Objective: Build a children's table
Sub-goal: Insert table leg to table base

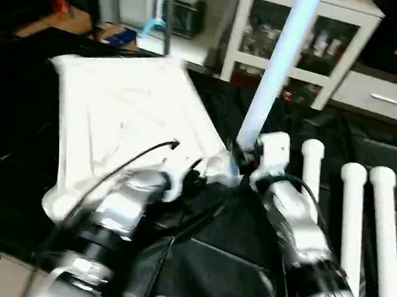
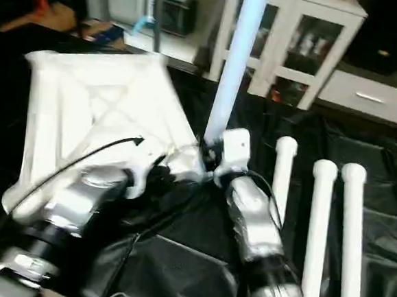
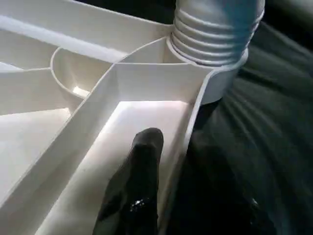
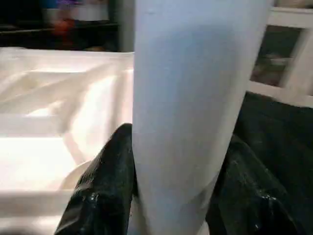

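Right gripper clamped on upright leg at tabletop near corner socket; left gripper pinched tabletop rim (ribbed underside up). Three legs lay beside tabletop. Advice: keep leg vertical, press straight down.

— How many tabletops are counted?

— One white tabletop is counted, lying underside up on the black cloth.

— And legs?

— Four white legs are counted. One upright leg is seen standing at the tabletop's near right corner; three spare legs, and, are laid side by side to the right of the tabletop.

— Corner sockets?

— One socket is counted with a leg seated in it, in the left wrist view. The others cannot be told.

— Grippers?

— Two are counted, both at that same corner: the left gripper and the right gripper.

— Cabinets?

— One white glass-door cabinet is counted, beyond the tabletop.
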### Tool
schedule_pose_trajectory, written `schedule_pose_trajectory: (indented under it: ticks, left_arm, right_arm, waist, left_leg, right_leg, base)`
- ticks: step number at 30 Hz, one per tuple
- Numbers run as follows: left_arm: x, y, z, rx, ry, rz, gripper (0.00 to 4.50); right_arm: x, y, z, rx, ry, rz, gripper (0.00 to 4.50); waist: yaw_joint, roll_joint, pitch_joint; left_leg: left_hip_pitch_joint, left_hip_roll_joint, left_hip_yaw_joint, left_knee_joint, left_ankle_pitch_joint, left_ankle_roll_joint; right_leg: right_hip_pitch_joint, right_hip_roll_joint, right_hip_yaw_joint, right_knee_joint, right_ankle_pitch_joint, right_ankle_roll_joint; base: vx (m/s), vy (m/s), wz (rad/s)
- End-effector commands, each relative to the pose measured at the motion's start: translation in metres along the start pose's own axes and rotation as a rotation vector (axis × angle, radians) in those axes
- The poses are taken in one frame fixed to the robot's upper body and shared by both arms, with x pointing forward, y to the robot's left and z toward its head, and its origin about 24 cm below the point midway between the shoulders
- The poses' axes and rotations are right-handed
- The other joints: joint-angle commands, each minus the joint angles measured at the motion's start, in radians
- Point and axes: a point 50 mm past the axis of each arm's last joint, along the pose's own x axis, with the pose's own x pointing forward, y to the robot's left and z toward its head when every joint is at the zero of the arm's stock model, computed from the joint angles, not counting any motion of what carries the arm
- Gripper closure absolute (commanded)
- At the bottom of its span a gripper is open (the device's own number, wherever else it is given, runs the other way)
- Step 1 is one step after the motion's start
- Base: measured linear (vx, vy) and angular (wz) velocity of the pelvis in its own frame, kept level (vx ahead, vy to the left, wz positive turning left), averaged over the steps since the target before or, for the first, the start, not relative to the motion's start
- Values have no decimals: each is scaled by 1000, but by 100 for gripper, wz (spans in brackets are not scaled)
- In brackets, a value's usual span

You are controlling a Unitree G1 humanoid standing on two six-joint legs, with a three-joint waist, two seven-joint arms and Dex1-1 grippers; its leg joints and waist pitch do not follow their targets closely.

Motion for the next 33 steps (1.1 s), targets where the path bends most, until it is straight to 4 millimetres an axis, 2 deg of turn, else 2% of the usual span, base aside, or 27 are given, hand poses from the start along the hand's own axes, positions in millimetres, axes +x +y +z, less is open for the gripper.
schedule_pose_trajectory:
  ticks: [1, 2, 3, 4, 5, 6, 7, 8, 9, 21, 23, 27, 28, 29, 30, 33]
  left_arm:
    - [-7, -5, 35, 44, -147, 33, 377]
    - [-6, -5, 36, 38, -151, 50, 377]
    - [-5, -4, 36, 47, -149, 62, 378]
    - [-5, -3, 35, 59, -146, 75, 378]
    - [-5, -2, 34, 66, -140, 79, 378]
    - [-6, -1, 33, 69, -137, 81, 378]
    - [-7, 0, 33, 67, -137, 79, 378]
    - [-8, 0, 33, 62, -134, 81, 378]
    - [-9, 0, 32, 61, -132, 81, 378]
    - [-11, 2, 31, 51, -123, 97, 378]
    - [-11, 2, 31, 50, -123, 96, 378]
    - [-11, 3, 32, 51, -124, 95, 378]
    - [-11, 3, 32, 51, -124, 96, 378]
    - [-11, 3, 32, 51, -124, 96, 378]
    - [-11, 3, 32, 51, -124, 95, 378]
    - [-11, 3, 32, 51, -123, 96, 378]
  right_arm:
    - [-26, -34, -69, -86, 339, -254, 267]
    - [-24, -33, -68, -86, 334, -266, 267]
    - [-23, -32, -67, -84, 328, -270, 267]
    - [-22, -30, -66, -82, 321, -272, 267]
    - [-20, -28, -65, -38, 308, -269, 267]
    - [-19, -27, -64, -6, 299, -266, 267]
    - [-17, -25, -62, 33, 277, -244, 267]
    - [-15, -23, -60, 55, 261, -232, 267]
    - [-13, -21, -58, 77, 244, -214, 267]
    - [-1, -8, -37, 73, 116, -66, 267]
    - [0, -7, -35, 76, 105, -52, 211]
    - [2, -5, -28, 77, 75, -11, 177]
    - [2, -5, -28, 78, 73, -9, 177]
    - [3, -5, -27, 79, 71, -7, 165]
    - [3, -5, -25, 87, 64, 5, 150]
    - [4, -5, -22, 93, 52, 22, 121]
  waist:
    - [4, 11, -39]
    - [5, 2, -42]
    - [9, 5, -43]
    - [11, -2, -45]
    - [12, -2, -43]
    - [13, 0, -43]
    - [15, -4, -44]
    - [16, -4, -44]
    - [19, -4, -47]
    - [17, -5, -48]
    - [18, -5, -48]
    - [24, -3, -54]
    - [30, -7, -59]
    - [31, -7, -60]
    - [34, -5, -58]
    - [40, -6, -58]
  left_leg:
    - [-6, 63, -49, -100, -394, -34]
    - [-11, 64, -47, -101, -354, -23]
    - [-9, 65, -45, -98, -337, -17]
    - [-4, 64, -38, -92, -308, -2]
    - [-8, 63, -36, -93, -291, 13]
    - [-7, 64, -35, -93, -290, 17]
    - [-4, 65, -33, -90, -291, 22]
    - [-4, 65, -34, -91, -287, 22]
    - [-6, 65, -31, -88, -263, 26]
    - [-5, 66, -27, -83, -214, 42]
    - [-4, 66, -26, -81, -209, 48]
    - [-2, 65, -23, -74, -166, 66]
    - [-8, 65, -23, -71, -115, 81]
    - [-8, 65, -23, -69, -84, 92]
    - [-5, 65, -18, -66, -52, 125]
    - [-3, 66, -17, -64, -34, 148]
  right_leg:
    - [25, -87, 46, -78, -381, -150]
    - [31, -85, 44, -74, -337, -149]
    - [29, -86, 46, -71, -314, -152]
    - [26, -83, 48, -68, -265, -163]
    - [29, -83, 48, -66, -246, -172]
    - [28, -83, 48, -66, -250, -173]
    - [26, -84, 48, -68, -260, -173]
    - [26, -84, 48, -67, -262, -174]
    - [29, -83, 48, -62, -230, -183]
    - [34, -79, 47, -50, -156, -220]
    - [35, -80, 47, -50, -153, -226]
    - [37, -78, 47, -43, -99, -252]
    - [46, -82, 48, -31, -33, -263]
    - [47, -80, 48, -25, 4, -270]
    - [42, -79, 47, -22, 49, -291]
    - [43, -80, 47, -20, 56, -305]
  base:
    - [0, 0, 0]
    - [0, 0, 0]
    - [0, 0, 0]
    - [0, 0, 0]
    - [0, 0, 0]
    - [0, 0, 0]
    - [0, 0, 0]
    - [0, 0, 0]
    - [0, 0, 0]
    - [0, 0, 0]
    - [0, 0, 0]
    - [0, 0, 0]
    - [0, 0, 0]
    - [0, 0, 0]
    - [0, 0, 0]
    - [0, 0, 0]
